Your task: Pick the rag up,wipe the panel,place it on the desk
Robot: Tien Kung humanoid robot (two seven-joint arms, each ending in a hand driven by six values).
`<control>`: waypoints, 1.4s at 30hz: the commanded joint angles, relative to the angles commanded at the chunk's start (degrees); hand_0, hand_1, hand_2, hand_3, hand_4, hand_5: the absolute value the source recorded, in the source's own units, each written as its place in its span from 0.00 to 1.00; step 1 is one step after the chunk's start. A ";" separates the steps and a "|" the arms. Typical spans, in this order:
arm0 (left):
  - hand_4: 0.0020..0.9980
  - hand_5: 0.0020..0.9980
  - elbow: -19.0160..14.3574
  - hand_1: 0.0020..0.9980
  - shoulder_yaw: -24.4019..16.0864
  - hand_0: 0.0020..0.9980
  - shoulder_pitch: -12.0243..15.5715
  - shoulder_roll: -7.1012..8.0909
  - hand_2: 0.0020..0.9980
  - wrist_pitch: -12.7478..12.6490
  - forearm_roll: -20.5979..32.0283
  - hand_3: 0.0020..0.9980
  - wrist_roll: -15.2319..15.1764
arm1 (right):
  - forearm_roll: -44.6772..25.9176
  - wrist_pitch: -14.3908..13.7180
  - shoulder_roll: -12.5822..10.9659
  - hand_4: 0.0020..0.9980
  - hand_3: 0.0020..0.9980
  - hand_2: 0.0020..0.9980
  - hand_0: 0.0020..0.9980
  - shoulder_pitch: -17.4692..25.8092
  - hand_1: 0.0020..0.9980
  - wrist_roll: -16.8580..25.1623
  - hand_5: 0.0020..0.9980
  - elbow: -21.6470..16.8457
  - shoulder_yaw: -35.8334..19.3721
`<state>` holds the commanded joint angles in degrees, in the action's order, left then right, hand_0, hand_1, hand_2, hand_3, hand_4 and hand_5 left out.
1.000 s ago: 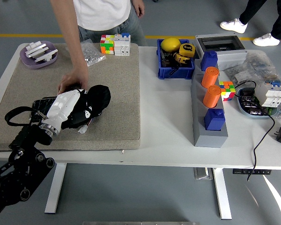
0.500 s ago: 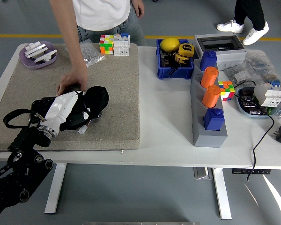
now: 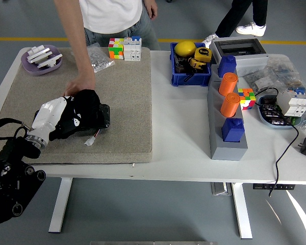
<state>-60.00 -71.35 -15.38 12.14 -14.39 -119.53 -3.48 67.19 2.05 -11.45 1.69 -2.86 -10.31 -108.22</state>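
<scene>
My left hand (image 3: 66, 118), with its white back and black fingers, lies on the grey mat (image 3: 127, 102) at the left, curled over a black rag (image 3: 85, 102). The rag is pressed down on a black panel (image 3: 103, 118); only the panel's right edge and a small white connector (image 3: 92, 139) show. A person's hand (image 3: 77, 88) rests at the panel's far side, touching the rag's upper edge. My right arm is out of the picture.
A purple dish (image 3: 41, 60) with white parts sits at the mat's far left. Cube puzzles (image 3: 125, 48) stand at the mat's back edge. To the right are a blue bin (image 3: 190, 71), a grey rack (image 3: 227, 117) with orange and blue cylinders, and cables.
My left hand has slid to the left with the rag, dragging it across the panel. The panel's right end now shows. The person's hand has stayed at the far side.
</scene>
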 joint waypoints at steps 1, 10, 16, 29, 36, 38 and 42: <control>0.00 0.00 0.16 0.22 -0.45 0.26 0.03 -0.01 0.53 -0.09 0.09 0.40 -0.08 | -0.03 0.01 0.00 1.00 0.61 0.68 0.77 0.02 0.63 0.00 0.57 0.00 0.03; 0.00 0.00 2.13 0.22 -3.43 0.26 0.13 0.29 0.53 -0.16 -0.48 0.40 -0.24 | 0.18 0.12 0.00 1.00 0.61 0.68 0.77 -0.17 0.63 0.07 0.57 0.00 -0.12; 0.00 0.00 3.71 0.22 -6.35 0.26 0.29 0.53 0.52 -0.28 -1.06 0.40 -0.53 | -0.27 0.10 0.01 1.00 0.61 0.68 0.77 -0.09 0.63 -0.01 0.57 0.00 0.26; 0.00 0.00 6.16 0.22 -12.15 0.26 0.96 0.84 0.52 -0.75 -1.19 0.40 -1.33 | -0.20 0.15 0.23 1.00 0.61 0.68 0.77 0.00 0.63 0.02 0.57 0.00 0.04; 0.00 0.00 7.18 0.23 -15.32 0.26 1.34 1.25 0.52 -0.95 -1.48 0.40 -1.66 | -0.32 0.17 0.26 1.00 0.61 0.68 0.77 -0.04 0.63 -0.02 0.57 0.00 0.15; 0.00 0.00 7.64 0.23 -16.46 0.26 1.47 1.29 0.52 -1.04 -1.63 0.40 -1.86 | -0.20 0.19 0.28 1.00 0.61 0.68 0.77 -0.07 0.63 0.01 0.57 0.00 0.11; 0.00 0.00 8.93 0.23 -18.43 0.26 1.81 1.44 0.52 -2.37 -0.96 0.40 -2.87 | -0.11 0.27 0.31 1.00 0.61 0.68 0.77 0.00 0.63 0.12 0.57 0.00 0.18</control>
<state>-51.07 -89.78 -13.57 13.58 -16.76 -120.49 -6.35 67.08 2.32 -11.14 1.69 -2.74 -10.31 -108.04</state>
